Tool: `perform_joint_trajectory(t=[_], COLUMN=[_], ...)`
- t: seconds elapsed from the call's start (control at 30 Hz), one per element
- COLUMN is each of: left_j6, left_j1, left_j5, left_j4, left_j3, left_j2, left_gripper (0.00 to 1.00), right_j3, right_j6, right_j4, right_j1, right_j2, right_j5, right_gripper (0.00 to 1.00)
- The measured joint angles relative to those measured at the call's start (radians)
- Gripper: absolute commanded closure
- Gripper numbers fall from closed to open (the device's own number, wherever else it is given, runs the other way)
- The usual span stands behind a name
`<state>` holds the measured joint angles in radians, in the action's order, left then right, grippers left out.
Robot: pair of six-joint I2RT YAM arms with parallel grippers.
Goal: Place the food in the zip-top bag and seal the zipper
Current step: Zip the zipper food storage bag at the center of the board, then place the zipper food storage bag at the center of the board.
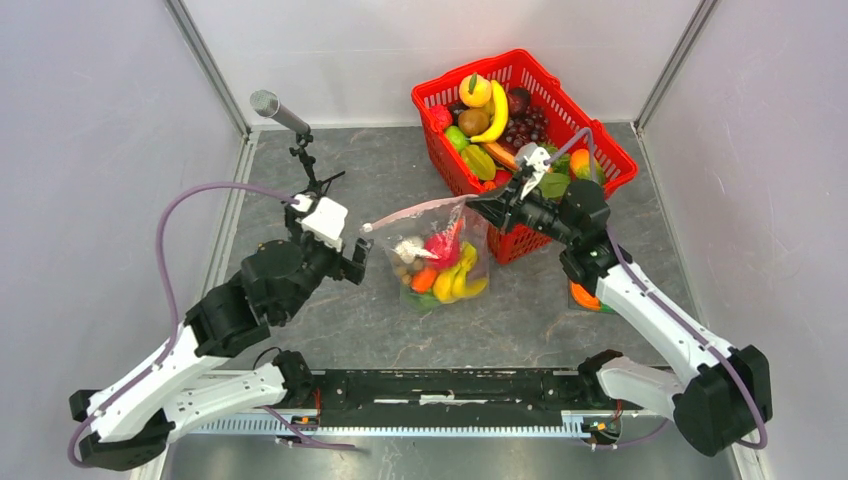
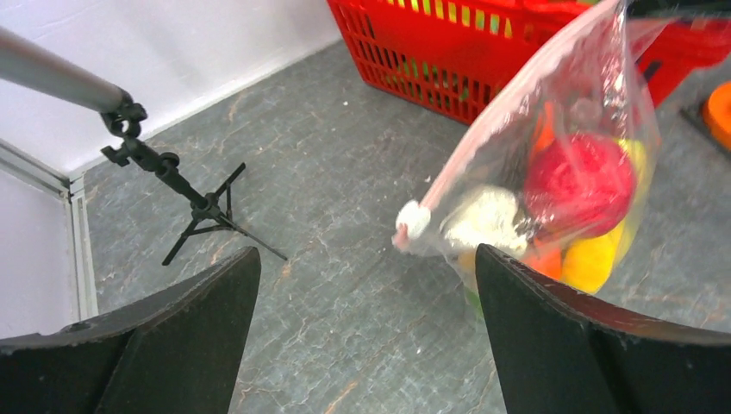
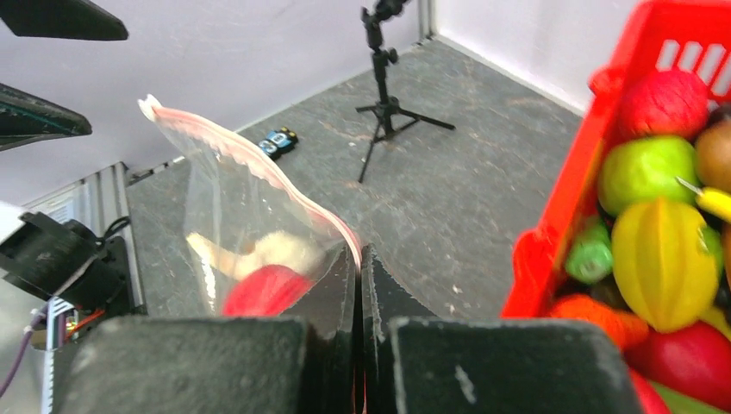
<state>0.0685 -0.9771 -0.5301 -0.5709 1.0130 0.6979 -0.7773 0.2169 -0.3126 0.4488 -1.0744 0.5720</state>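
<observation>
My right fingers (image 3: 215,362) hide the zip-top bag's (image 3: 250,207) lower part; the basket (image 3: 571,190) runs off the frame's right edge.

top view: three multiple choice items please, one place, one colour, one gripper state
1. Where does the red basket stand?
A between the arm bases
B far end of the table, right side
C under the left arm
2. The zip-top bag has a zipper that is?
A pale pink
B blue
C black
3. The left gripper is?
A shut on a carrot
B shut on the basket
C open, empty

B: it sits far from both bases, on the right.
A: the strip shows pink.
C: its jaws stand wide apart.
</observation>
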Motion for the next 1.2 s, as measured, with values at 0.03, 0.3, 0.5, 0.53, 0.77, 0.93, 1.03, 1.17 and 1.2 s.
perform_joint_trajectory(t=[0.03,0.3,0.5,0.53,0.77,0.93,1.03,1.17,1.2], left_j6=[-0.014,-0.104,-0.133,-0.134,-0.146,-0.146,-0.146,-0.146,-0.146], left_j1=[0.0,0.0,0.001,0.001,0.001,0.001,0.001,0.001,0.001], left_j5=[-0.017,-0.069,-0.076,-0.079,-0.08,-0.079,-0.076,-0.068,-0.068], left_j4=[-0.003,-0.029,-0.022,-0.02,-0.026,-0.023,-0.016,-0.018,-0.017], left_j3=[0.01,0.138,0.19,0.188,0.185,0.185,0.185,0.185,0.184], left_j2=[-0.008,-0.025,-0.039,-0.042,-0.045,-0.039,-0.015,0.032,0.04], left_gripper=[0.0,0.0,0.0,0.0,0.0,0.0,0.0,0.0,0.0], right_j3=[-0.025,-0.346,-0.492,-0.492,-0.158,0.031,0.04,0.043,0.043], right_j6=[0.0,-0.027,-0.035,-0.045,-0.154,-0.223,-0.243,-0.259,-0.264], right_j4=[0.003,0.106,0.092,0.087,0.099,0.235,0.239,0.235,0.235], right_j1=[0.01,0.074,0.087,0.098,0.279,0.352,0.352,0.352,0.352], right_j2=[-0.017,-0.204,-0.263,-0.262,-0.145,-0.023,0.048,0.154,0.176], right_j5=[0.004,0.003,0.01,0.018,0.11,0.177,0.188,0.155,0.119], right_gripper=[1.0,1.0,1.0,1.0,0.82,0.27,0.22,0.21,0.21])
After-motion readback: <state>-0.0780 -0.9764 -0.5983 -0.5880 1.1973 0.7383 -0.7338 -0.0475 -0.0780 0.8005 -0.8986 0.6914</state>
